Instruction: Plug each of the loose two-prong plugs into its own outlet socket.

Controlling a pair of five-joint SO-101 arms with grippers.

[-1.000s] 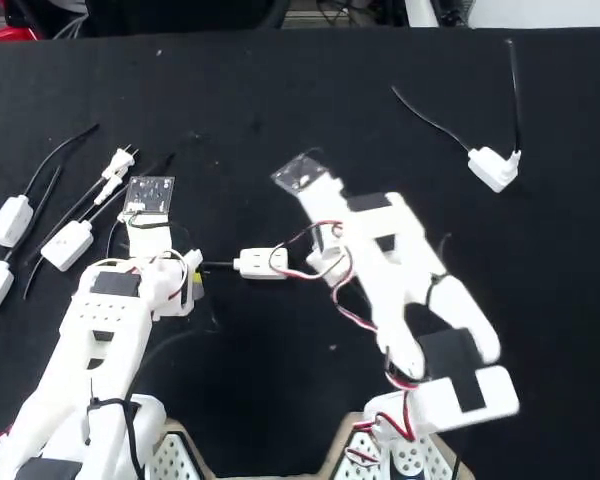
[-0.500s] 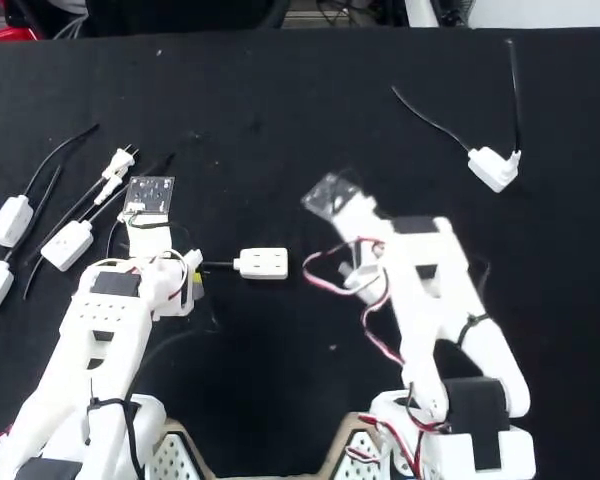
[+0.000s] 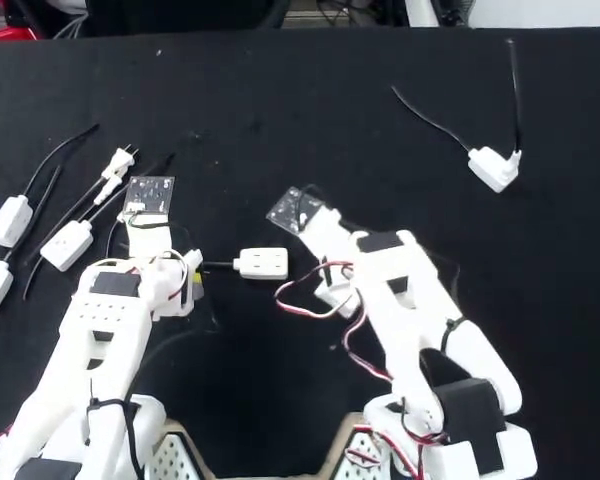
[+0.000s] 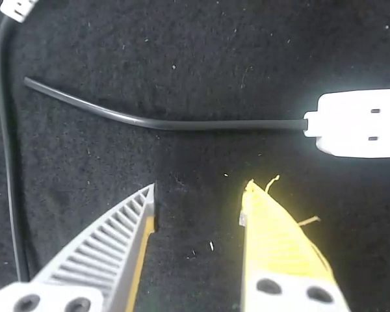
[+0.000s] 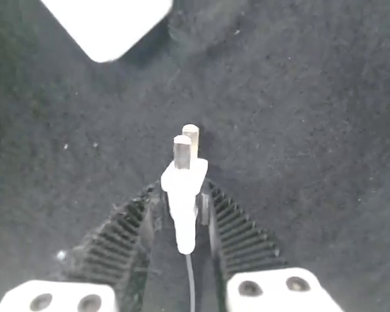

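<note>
White two-prong plug [image 5: 182,195] is clamped in the right end effector [image 5: 180,190]. Its ribbed black fingers [image 5: 127,234] are closed on the plug body from both sides, both metal prongs stick out past the fingertips, and a thin lead runs back between the fingers. The prongs point toward a rounded corner of the white rectangular outlet socket block [image 5: 107,19]; they're apart from it, not inserted. From above, that block [image 3: 262,263] lies on the black cloth counter [image 3: 280,100] between the two arms, with its black cord [image 3: 215,265] running off toward the left arm. The right arm sits just beside the block's free end. Left end effector [image 4: 201,188] is partly open with nothing in it. Its grey ribbed finger and yellow-faced finger [image 4: 276,240] hover over bare cloth near the cord [image 4: 182,122]. The cord end of the block [image 4: 357,123], two slots visible, is just beyond the yellow finger. At the counter's left edge: three more white socket blocks [image 3: 67,244] with black cords, and near them a pair of loose white plugs [image 3: 115,170], unplugged. Far right, well apart from everything else, is one more white angled block [image 3: 494,167] with black cords; can't tell whether it's a plug or a socket.
</note>
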